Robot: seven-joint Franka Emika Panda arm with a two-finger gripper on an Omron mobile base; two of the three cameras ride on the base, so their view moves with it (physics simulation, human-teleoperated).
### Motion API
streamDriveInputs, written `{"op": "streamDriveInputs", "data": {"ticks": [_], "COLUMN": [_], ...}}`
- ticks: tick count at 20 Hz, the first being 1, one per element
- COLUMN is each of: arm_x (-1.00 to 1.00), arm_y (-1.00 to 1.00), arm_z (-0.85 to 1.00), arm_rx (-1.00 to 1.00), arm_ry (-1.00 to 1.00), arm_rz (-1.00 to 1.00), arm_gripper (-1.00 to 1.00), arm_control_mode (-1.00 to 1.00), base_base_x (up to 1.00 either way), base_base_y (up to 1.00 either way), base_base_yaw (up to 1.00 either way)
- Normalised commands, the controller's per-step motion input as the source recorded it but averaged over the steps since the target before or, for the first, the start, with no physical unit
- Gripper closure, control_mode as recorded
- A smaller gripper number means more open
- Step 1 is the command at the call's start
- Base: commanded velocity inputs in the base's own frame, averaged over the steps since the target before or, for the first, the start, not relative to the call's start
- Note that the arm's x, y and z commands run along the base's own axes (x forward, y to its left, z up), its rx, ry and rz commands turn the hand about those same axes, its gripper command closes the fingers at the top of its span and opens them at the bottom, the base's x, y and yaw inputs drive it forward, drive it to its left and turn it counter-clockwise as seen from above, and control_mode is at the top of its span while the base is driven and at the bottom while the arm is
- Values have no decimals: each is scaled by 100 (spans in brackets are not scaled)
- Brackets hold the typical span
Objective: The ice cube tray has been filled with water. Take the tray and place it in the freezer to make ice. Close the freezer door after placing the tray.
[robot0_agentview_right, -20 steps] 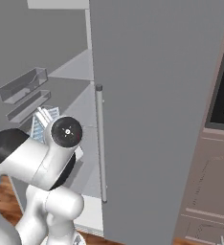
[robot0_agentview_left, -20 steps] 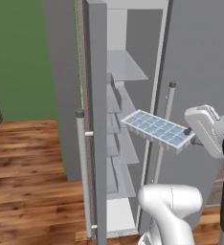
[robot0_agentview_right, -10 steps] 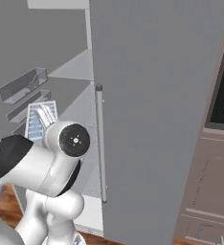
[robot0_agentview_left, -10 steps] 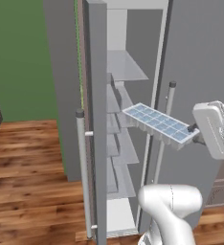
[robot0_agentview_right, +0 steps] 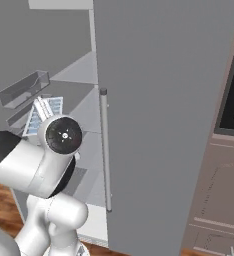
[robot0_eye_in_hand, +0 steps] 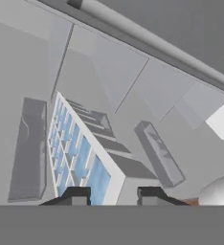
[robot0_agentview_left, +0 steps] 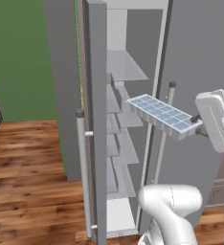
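We've got the gripper clamped on the ice cube tray, tray pointing to 10 o'clock toward the open freezer shelves.

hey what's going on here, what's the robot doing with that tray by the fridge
The gripper is shut on one end of the ice cube tray, holding it in the air in front of the open freezer. The tray's free end points toward the white shelves, level with the middle ones, and tilts a little. Its cells show pale blue water. The freezer door stands wide open, and the tray is not yet on a shelf.
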Motion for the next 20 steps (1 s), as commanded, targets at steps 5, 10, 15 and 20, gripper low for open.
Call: {"op": "streamDriveInputs", "data": {"ticks": [5,10,15,20], "arm_x": [10,11,15,22], "arm_y": [1,1,13,19], "arm_z": [17,13,4,0], "arm_rx": [0,0,1,1], "arm_ry": [0,0,0,0], "arm_rz": [-22,-20,-11,-2], "arm_gripper": [100,100,100,100], "arm_control_mode": [-100,-100,-100,-100], "base_base_x": [0,0,0,0], "base_base_y": [0,0,0,0], "base_base_yaw": [0,0,0,0]}}
